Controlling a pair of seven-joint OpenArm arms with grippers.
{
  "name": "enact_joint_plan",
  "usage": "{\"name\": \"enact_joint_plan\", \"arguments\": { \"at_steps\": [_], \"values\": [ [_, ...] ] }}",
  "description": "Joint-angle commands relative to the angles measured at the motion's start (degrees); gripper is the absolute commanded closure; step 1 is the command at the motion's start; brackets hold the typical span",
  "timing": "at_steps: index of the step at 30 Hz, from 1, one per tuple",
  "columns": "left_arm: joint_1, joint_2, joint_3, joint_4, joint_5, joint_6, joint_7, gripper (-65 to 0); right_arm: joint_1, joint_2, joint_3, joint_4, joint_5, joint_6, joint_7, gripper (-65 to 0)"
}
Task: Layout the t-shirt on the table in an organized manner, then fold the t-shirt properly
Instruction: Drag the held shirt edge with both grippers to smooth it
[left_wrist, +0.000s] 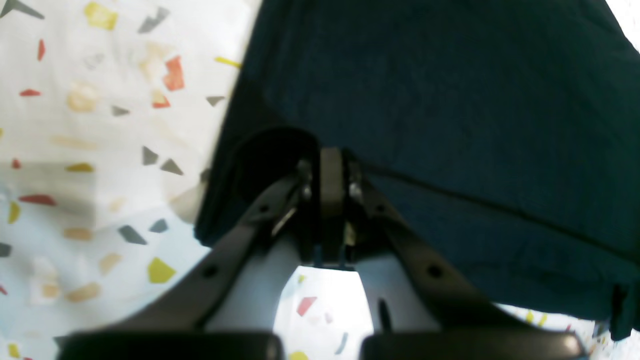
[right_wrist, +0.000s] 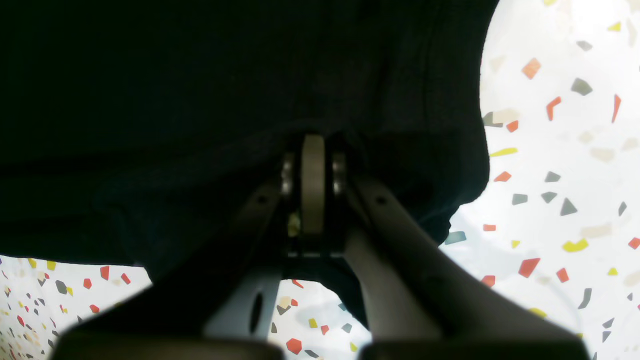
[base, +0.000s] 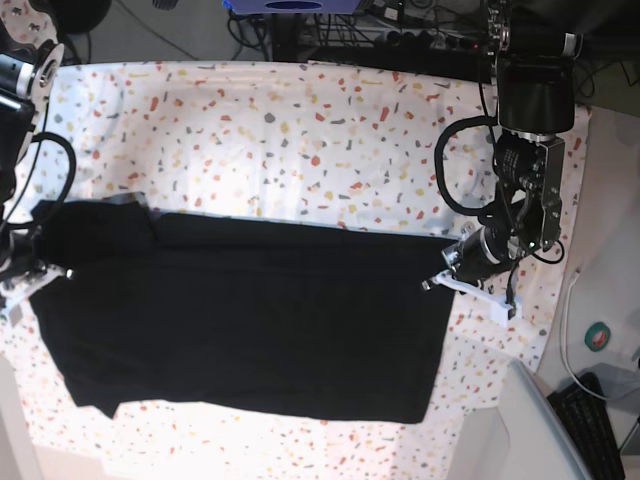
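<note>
The black t-shirt (base: 250, 320) lay spread across the flecked table (base: 300, 130), stretched wide between the 2 arms, its plain dark side up; no printed graphic or neck label showed in any view. The left gripper (left_wrist: 331, 200) was clenched on the shirt's edge, its jaws pressed together with a dark hem (left_wrist: 280, 150) bunched around the tips. From the base camera that gripper (base: 447, 268) sat at the shirt's right end, partly masked by its own wrist housing and cables. The right gripper (right_wrist: 313, 185) was likewise clamped on fabric, the cloth draping over and hiding most of the upper picture in near blackness, so folds there were hard to read. In the base view the right gripper (base: 42, 268) met the cloth at the far left border, with the arm cropped by the frame. A sleeve (base: 100, 225) jutted out at the upper left. The shirt's lower left corner lay near the table's front edge.
</note>
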Motion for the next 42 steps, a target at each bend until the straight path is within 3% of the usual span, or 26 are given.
{"name": "enact_joint_plan", "arguments": {
  "at_steps": [1,3,5,8,10,16,21,23,28,30,34,39,42],
  "values": [
    [-1.3,-0.8,-0.3,0.9,-0.4,-0.3,-2.1,0.0,1.5,1.1,0.4,1.2,0.6,-0.2,0.8,-8.1],
    [-1.6,-0.8,-0.3,0.9,-0.4,-0.3,-4.9,-18.1,1.5,1.2,0.4,1.4,0.6,-0.2,1.7,-23.6],
    [-1.6,-0.8,-0.3,0.9,-0.4,-0.3,-7.4,-39.0,0.5,1.1,0.8,3.1,0.8,-0.2,4.0,-32.6],
    [-1.7,-0.8,-0.3,1.5,-0.8,-0.3,-9.6,-59.7,-4.5,-1.1,5.6,11.4,0.9,-0.2,5.8,-32.7],
    [-0.9,-0.9,-0.3,3.2,-0.9,-0.3,-10.2,-65.0,-8.4,-4.1,8.9,20.3,0.9,-0.2,5.9,-33.0],
    [9.2,0.6,-6.0,11.7,-0.9,-0.4,-10.5,-65.0,-19.1,-12.4,15.8,37.1,0.9,0.3,5.6,-33.6],
    [14.8,4.6,-11.8,11.3,-0.9,-0.7,-14.5,-65.0,-22.1,-19.1,23.0,38.3,1.5,0.4,5.6,-39.5],
    [14.6,4.8,-10.9,9.6,-0.9,-0.7,-14.6,-65.0,-22.4,-20.7,26.8,37.9,6.6,0.4,5.3,-40.7],
    [11.1,4.8,-9.0,4.1,-0.9,-0.8,-14.7,-65.0,-21.9,-17.8,29.2,28.2,19.4,0.3,1.1,-40.8],
    [9.8,4.9,-8.9,2.3,-0.9,-0.8,-14.7,-65.0,-20.7,-16.6,29.4,23.3,20.5,0.3,1.2,-40.7],
    [8.9,5.0,-8.9,0.9,-0.9,-4.5,-14.6,-65.0,-20.8,-15.4,29.0,23.4,20.4,0.3,1.1,-38.7],
    [9.4,4.8,-9.5,0.7,-0.9,-5.0,-14.5,-39.7,-22.1,-15.3,27.4,27.3,20.3,0.3,0.9,-21.9],
    [9.3,4.8,-9.5,-0.9,-0.9,-5.0,-14.6,-28.8,-21.3,-15.3,27.3,23.2,20.4,-0.1,1.1,-25.1]
  ]
}}
